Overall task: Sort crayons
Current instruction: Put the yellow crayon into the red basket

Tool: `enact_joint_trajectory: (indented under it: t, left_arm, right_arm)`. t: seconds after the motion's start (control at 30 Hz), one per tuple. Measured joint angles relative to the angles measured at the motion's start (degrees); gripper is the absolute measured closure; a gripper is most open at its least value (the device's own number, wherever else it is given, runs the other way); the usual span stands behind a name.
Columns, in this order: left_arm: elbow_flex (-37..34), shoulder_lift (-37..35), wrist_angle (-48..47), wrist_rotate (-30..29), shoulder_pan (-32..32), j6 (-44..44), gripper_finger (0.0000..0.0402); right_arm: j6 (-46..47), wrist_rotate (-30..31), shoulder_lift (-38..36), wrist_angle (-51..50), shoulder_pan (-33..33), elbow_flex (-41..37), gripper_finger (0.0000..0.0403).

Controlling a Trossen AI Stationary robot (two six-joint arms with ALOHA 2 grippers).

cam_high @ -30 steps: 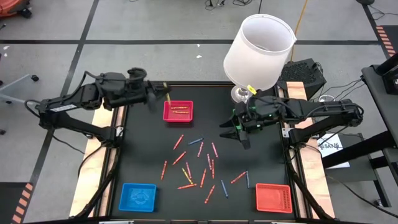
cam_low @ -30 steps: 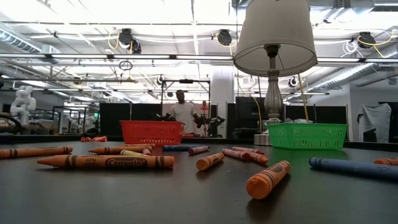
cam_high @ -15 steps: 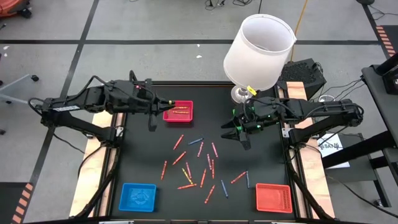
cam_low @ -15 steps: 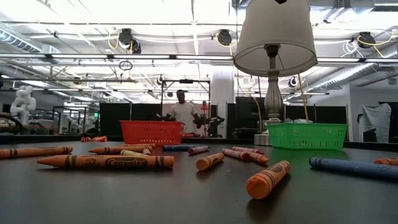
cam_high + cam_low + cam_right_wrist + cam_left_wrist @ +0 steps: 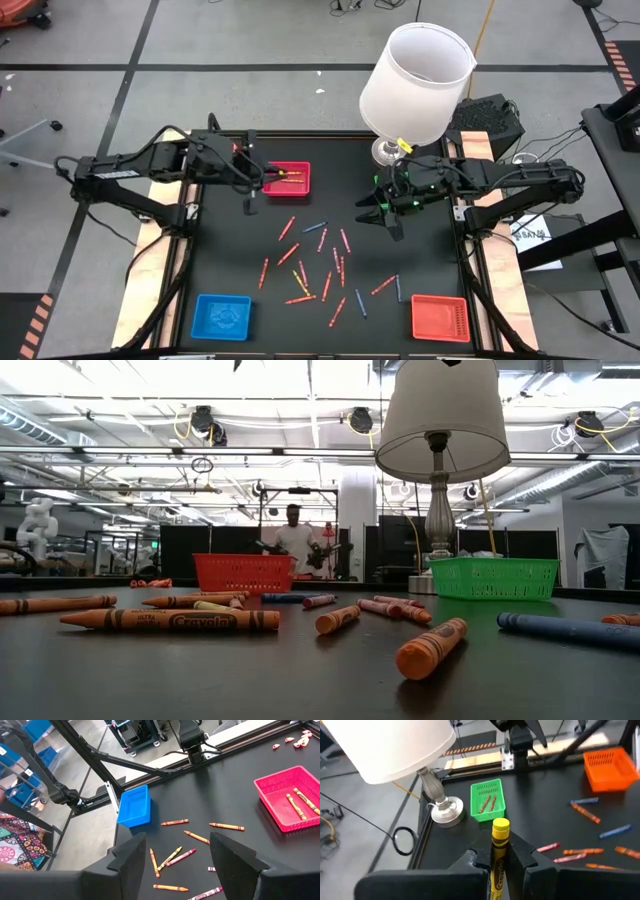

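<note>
Nearer the table, left gripper point(image 5: 250, 196) since before

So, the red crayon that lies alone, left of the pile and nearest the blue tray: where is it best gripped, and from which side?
Take the lone red crayon at its middle, coming straight down from above, with the grip closing across its thin width. It lies flat on the table, apart from the other crayons, with bare surface along both long sides, so probably nothing blocks a grasp there.
</note>
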Motion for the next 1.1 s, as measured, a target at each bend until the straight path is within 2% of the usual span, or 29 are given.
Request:
enact_joint_trajectory:
  t: [0.2,0.4,0.53,0.73,0.97,1.1]
  left_arm:
    - [0.02,0.78,-0.06,0.03,0.0,-16.66,0.0381]
    - [0.02,1.03,-2.44,0.06,0.05,-38.63,0.0381]
    - [0.02,1.29,-5.92,0.16,0.44,-44.04,0.0381]
    - [-2.07,2.18,-6.37,0.08,2.58,-34.44,0.0381]
    - [-2.64,5.55,-6.26,-0.01,5.82,-10.46,0.0381]
    - [-2.64,8.87,-6.35,0.05,7.98,-3.23,0.0381]
  right_arm:
    - [0.0,0.0,0.0,-0.01,0.0,0.0,0.02]
    - [0.0,0.09,0.0,-0.01,-0.02,0.0,0.02]
    - [-0.02,0.17,0.0,-0.01,-0.02,0.0,0.02]
    - [-0.07,0.2,0.0,-0.03,-0.02,0.0,0.02]
    - [-0.66,0.2,0.0,-0.33,-0.15,0.0,0.02]
    - [0.01,0.2,0.0,-1.51,-0.15,0.0,0.02]
